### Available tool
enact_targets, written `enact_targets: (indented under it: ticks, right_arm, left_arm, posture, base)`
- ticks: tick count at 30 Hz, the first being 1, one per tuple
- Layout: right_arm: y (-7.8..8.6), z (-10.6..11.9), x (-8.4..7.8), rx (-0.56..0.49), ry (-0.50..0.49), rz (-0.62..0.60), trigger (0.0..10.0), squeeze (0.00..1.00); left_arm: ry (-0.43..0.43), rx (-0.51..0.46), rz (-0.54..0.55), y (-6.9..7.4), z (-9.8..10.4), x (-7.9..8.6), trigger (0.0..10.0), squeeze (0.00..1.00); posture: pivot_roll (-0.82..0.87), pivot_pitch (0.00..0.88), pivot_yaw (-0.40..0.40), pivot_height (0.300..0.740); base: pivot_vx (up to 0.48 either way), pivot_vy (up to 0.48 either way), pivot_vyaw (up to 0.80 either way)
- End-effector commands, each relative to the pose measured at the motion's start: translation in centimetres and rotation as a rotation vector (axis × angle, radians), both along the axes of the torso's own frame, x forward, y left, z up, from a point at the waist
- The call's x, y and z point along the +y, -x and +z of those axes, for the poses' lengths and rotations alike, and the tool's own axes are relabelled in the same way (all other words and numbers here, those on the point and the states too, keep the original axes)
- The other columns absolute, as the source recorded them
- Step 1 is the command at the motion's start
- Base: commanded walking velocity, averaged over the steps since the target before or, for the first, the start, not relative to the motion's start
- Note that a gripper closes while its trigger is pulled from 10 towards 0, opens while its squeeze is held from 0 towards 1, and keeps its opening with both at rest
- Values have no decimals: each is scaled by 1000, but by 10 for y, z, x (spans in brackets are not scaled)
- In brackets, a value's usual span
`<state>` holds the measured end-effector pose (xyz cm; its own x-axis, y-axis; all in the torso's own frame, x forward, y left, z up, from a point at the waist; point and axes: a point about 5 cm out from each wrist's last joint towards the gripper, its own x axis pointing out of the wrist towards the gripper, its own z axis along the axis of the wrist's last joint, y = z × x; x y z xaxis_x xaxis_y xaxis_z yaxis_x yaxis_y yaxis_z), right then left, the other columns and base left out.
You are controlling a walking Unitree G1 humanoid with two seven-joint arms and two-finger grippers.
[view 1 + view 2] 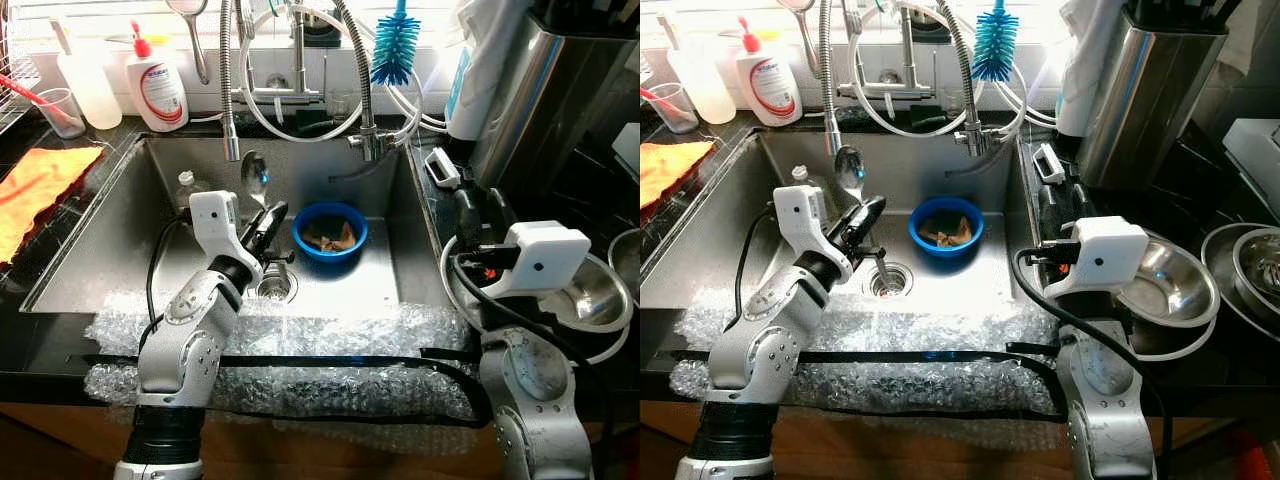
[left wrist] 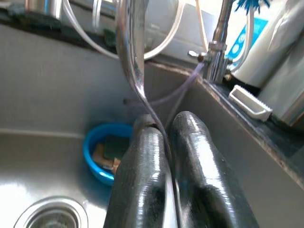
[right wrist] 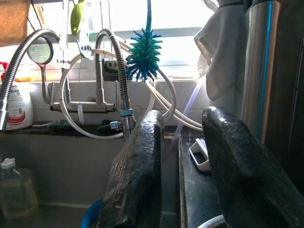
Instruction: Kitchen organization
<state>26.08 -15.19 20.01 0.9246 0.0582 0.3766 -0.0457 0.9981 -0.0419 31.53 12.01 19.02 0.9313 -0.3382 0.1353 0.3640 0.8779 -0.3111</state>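
Steel spoon is pinched upright in the left gripper jaws over the sink, likely for draining; right gripper jaws gape, idle.

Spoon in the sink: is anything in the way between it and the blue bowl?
Nothing visible is. The left pincer is shut on the spoon, holding it upright above the drain. The blue bowl sits on the sink floor just to its right, with only bare steel between them.
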Motion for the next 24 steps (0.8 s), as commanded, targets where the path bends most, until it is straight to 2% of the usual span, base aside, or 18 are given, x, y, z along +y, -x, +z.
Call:
enact_targets:
  ticks: [1,14,17,24]
  right_arm:
    - [0,1,3,-8,7,12,10000,0]
    - [-2,1,3,-1,14,16,10000,0]
    - [-2,1,3,1,14,19,10000,0]
    - [-2,0,4,5,15,22,10000,0]
  left_arm:
    - [-5,6,-15,1,0,-2,10000,1000]
    - [3,14,-8,1,0,0,10000,1000]
    - [109,25,-1,0,5,2,10000,1000]
    - [97,19,6,-1,7,5,10000,1000]
  posture:
    - [-19,57,23,740]
    - [-16,73,20,740]
    - [-15,76,20,740]
    - [-14,78,22,740]
  base:
    - [0,0,0]
    - [0,0,0]
    - [0,0,0]
    - [0,0,0]
